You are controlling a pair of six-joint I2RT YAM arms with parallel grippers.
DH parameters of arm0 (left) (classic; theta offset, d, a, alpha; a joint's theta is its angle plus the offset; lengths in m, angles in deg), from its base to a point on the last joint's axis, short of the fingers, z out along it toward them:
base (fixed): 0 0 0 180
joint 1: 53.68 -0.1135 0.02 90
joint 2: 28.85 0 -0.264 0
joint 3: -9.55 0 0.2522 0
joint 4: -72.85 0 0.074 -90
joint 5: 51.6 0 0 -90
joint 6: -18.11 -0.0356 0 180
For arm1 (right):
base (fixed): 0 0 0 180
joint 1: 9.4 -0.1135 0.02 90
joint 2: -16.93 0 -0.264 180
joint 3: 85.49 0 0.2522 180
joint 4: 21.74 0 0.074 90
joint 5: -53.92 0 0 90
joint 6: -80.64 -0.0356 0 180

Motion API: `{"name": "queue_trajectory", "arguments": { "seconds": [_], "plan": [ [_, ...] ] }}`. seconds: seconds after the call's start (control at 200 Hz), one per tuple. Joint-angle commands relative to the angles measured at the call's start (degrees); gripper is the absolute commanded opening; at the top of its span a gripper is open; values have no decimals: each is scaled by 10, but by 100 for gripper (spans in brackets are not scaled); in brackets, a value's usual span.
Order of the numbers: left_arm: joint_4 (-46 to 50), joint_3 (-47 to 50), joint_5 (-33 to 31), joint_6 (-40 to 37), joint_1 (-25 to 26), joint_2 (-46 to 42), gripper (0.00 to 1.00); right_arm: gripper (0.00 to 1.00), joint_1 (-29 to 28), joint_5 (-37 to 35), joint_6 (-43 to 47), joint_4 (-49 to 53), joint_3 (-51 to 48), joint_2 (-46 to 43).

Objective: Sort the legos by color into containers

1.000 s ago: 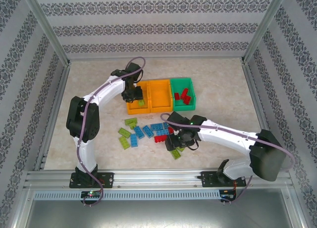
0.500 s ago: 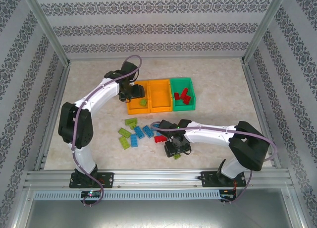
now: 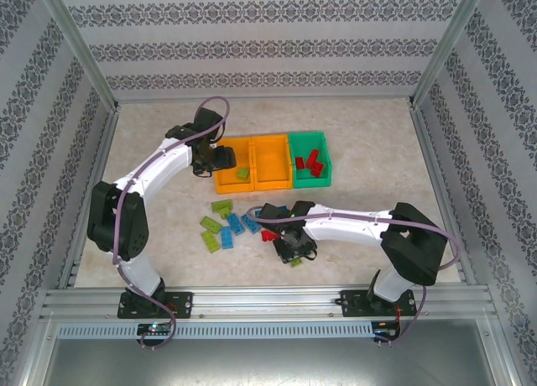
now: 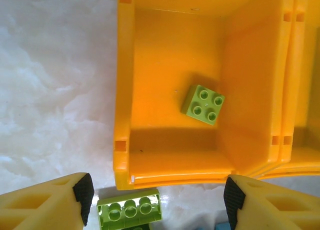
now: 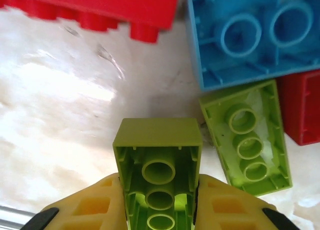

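Marbled beige tabletop (image 3: 369, 134), patterned walls (image 3: 252, 50); left fingers (image 4: 50, 200) spread wide, right fingers (image 5: 85, 210) clamp a lime brick (image 5: 157, 150).

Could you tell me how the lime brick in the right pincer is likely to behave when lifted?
The lime brick looks hollow underneath, so probably light. Its moulded walls should stay stiff in the right pincer. Glossy plastic, gripped near one end, might slip or pivot.

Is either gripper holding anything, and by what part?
The right gripper grips a lime green brick by its two long sides; the left gripper is open and empty.
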Motion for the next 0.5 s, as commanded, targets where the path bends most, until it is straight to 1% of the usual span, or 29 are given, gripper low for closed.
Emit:
{"name": "queue_trajectory", "arguments": {
  "seconds": [0.0,0.11,0.215,0.37,0.495],
  "plan": [
    [-9,10,-13,-2,-11,-26,72,25,5,-20,8,10,40,-37],
    [-6,18,-15,-5,-12,-33,72,24,25,7,31,-16,77,-43],
    [0,34,-19,-7,-12,-46,72,25,55,44,61,-46,125,-26],
    [4,80,-21,0,-13,-82,72,24,114,116,76,-102,209,36],
    [0,130,-20,16,-15,-115,73,24,161,183,46,-154,286,102]
  ]
}}
